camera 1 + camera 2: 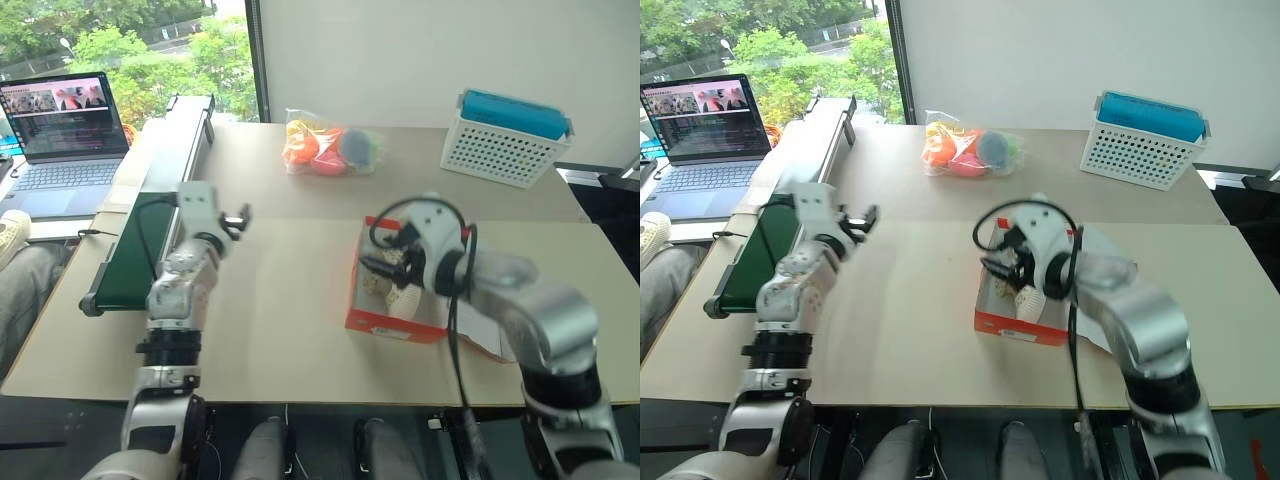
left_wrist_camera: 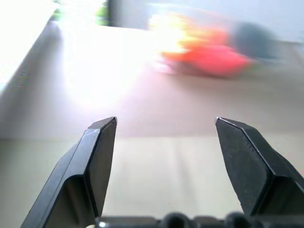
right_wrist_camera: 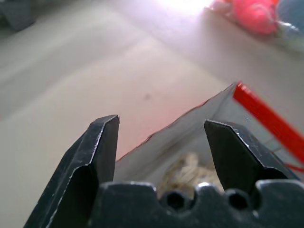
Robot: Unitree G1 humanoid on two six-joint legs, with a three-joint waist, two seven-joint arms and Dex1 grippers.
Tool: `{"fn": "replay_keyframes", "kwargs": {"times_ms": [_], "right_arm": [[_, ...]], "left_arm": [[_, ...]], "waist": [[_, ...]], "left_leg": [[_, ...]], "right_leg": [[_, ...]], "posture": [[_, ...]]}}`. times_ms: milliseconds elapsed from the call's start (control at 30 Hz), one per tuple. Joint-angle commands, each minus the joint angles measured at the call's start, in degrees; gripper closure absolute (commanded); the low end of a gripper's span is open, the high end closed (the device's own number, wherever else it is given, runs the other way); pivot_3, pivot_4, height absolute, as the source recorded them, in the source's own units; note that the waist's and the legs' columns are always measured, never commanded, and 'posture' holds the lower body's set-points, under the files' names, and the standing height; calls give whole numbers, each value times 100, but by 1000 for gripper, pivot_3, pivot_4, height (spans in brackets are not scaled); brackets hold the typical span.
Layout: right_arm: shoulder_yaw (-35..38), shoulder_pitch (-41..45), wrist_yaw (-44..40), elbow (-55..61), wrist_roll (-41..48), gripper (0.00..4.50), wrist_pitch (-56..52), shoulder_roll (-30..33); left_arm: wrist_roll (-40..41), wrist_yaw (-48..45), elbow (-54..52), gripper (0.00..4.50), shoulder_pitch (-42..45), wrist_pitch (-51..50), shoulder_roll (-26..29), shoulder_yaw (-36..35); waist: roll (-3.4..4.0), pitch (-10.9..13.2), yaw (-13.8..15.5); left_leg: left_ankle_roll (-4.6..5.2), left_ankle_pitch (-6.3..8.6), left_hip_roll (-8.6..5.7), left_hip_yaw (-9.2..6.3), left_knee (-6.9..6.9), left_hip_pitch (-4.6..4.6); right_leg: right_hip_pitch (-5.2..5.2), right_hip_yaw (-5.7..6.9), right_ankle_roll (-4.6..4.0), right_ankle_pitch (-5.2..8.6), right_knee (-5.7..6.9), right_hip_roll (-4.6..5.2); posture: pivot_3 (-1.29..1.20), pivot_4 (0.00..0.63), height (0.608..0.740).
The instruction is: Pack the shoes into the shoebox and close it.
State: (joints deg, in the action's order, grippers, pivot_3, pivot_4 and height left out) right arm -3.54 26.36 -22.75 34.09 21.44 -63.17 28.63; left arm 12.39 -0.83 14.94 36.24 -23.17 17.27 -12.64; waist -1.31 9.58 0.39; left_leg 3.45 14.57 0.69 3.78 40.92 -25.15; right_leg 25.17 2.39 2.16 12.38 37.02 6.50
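On the beige table (image 1: 280,330), shoebox (image 1: 395,325) open.

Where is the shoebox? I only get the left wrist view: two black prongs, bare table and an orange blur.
Observer: The box stands open on the table, in front of the robot's right arm.
Operator: Is anything in it?
Observer: A cream shoe lies inside; I cannot tell whether both are there.
Operator: What is the other arm doing?
Observer: The right claw is open at the box's rim, holding nothing.
Operator: And the orange blur?
Observer: A clear bag of coloured things at the table's far side.
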Motion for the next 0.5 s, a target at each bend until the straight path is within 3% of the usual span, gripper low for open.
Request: {"fn": "replay_keyframes", "kwargs": {"times_ms": [33, 67, 167, 200, 500], "right_arm": [[360, -617, 355, 202, -151, 1075, 854, -417], [377, -712, 352, 177, -182, 816, 986, -426], [383, -840, 176, 97, -86, 31, 1260, -460], [340, -854, 137, 79, -95, 0, 1322, -435], [77, -739, -162, -200, -194, 0, 1817, -317]], "left_arm": [[-309, 391, 348, 980, 192, 402, 278, -273], [-350, 436, 431, 980, 207, 439, 315, -290], [-396, 400, 631, 309, 214, 596, 402, -311], [-391, 400, 673, 32, 215, 617, 406, -335], [-469, 685, 625, 32, -46, 558, 399, -456]], "waist": [[-15, -9, 20], [-16, -9, 23], [-16, -9, 26], [-16, -9, 27], [-17, -9, 9]], "left_leg": [[-1, 0, 1, -2, 1, 3], [-1, 0, 3, -3, 0, 9], [-4, -2, 0, 0, 0, 8], [-7, -3, 0, 1, 0, 8], [-26, -15, 2, 1, -2, 9]], "right_leg": [[-2, 3, 0, 0, -4, -1], [-6, 7, -1, 1, -15, -4], [-4, 4, -1, 0, -14, -2], [-5, 4, -1, 0, -14, -2], [-4, 5, -1, 0, -13, -4]], "posture": [[0, 150, 705], [0, 150, 705], [0, 150, 705], [0, 150, 705], [0, 150, 705]]}}
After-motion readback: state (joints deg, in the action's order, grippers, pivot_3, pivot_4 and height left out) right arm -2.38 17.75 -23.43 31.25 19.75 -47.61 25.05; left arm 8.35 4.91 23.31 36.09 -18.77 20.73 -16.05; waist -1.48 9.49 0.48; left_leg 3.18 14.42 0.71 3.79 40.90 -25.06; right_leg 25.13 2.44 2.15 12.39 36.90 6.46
